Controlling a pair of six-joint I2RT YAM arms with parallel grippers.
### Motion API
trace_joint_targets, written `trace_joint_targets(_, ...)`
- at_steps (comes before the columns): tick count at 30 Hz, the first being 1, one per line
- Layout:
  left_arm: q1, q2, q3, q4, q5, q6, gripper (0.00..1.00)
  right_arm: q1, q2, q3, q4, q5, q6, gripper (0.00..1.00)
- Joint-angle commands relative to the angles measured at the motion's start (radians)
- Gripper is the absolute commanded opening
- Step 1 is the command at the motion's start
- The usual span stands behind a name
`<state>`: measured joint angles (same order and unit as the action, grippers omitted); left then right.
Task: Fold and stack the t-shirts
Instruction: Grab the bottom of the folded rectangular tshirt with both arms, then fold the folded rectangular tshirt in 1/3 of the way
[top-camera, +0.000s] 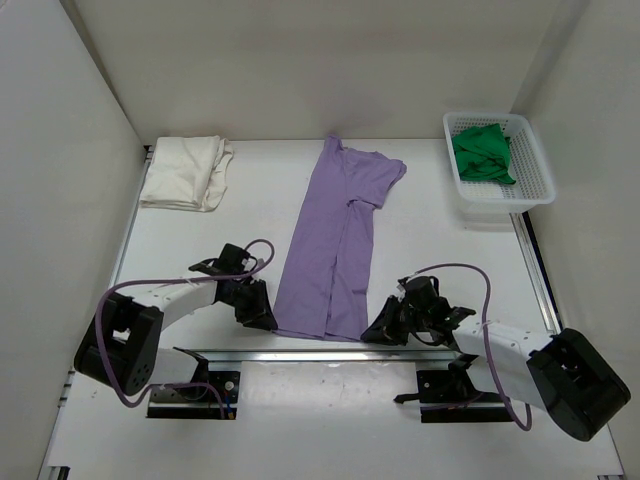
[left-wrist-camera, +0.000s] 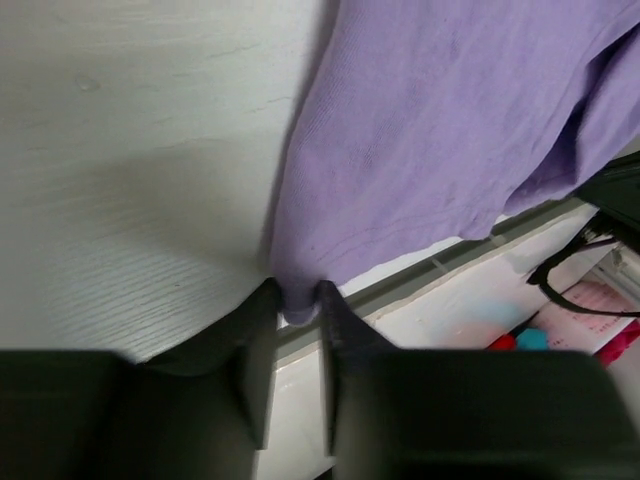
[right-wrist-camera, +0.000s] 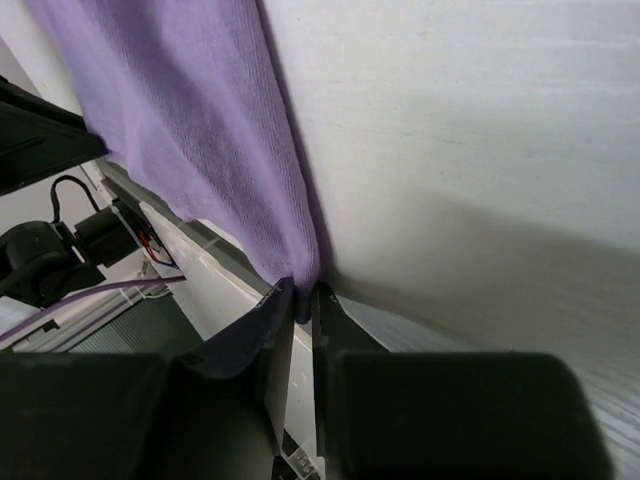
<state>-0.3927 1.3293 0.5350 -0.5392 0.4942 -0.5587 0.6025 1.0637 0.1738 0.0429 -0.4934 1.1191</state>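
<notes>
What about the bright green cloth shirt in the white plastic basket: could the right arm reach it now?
Probably not yet: the right gripper is pinching a corner of the lavender cloth shirt. Once released, nothing lies between it and the green shirt.

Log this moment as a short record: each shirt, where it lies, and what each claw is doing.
purple shirt: folded lengthwise into a long strip, middle of the table, near hem at the front edge
white shirt: folded, far left corner
green shirt: bunched in the basket, far right
left claw: closing on the purple shirt's near left corner
right claw: shut on its near right corner
</notes>
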Motion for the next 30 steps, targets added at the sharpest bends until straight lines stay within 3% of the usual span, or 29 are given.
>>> trace_joint_targets(1,-0.035,0.011,0.0,0.042,0.009,-0.007,0.29,0.014,0.001,-0.002,0.032,0.023,0.016,0.06)
trace_joint_targets(4,-0.051,0.004,0.011,0.038,0.004,-0.007,0.07,0.031,-0.024,0.006,-0.018,0.041,0.015,0.0)
trace_joint_targets(6,-0.055,-0.019,0.026,-0.014,-0.014,0.023,0.0,0.057,-0.057,0.007,-0.076,0.047,0.031,0.0)
trace_joint_targets(11,-0.058,-0.171,0.019,-0.23,-0.055,0.094,0.0,0.158,-0.261,0.016,-0.308,0.116,0.102,0.0)
trace_joint_targets(15,-0.109,-0.243,-0.01,-0.34,-0.036,0.066,0.0,0.077,-0.405,0.044,-0.464,0.024,0.105,0.0)
trace_joint_targets(18,-0.103,-0.268,0.009,-0.366,-0.025,0.042,0.0,0.109,-0.449,0.091,-0.554,0.048,0.111,0.0)
trace_joint_targets(23,-0.106,-0.158,0.222,-0.38,-0.035,0.046,0.0,0.07,-0.331,0.209,-0.551,0.03,0.022,0.0)
trace_joint_targets(30,-0.052,0.072,0.518,-0.358,-0.072,0.06,0.0,-0.242,0.034,0.511,-0.564,-0.053,-0.363,0.01)
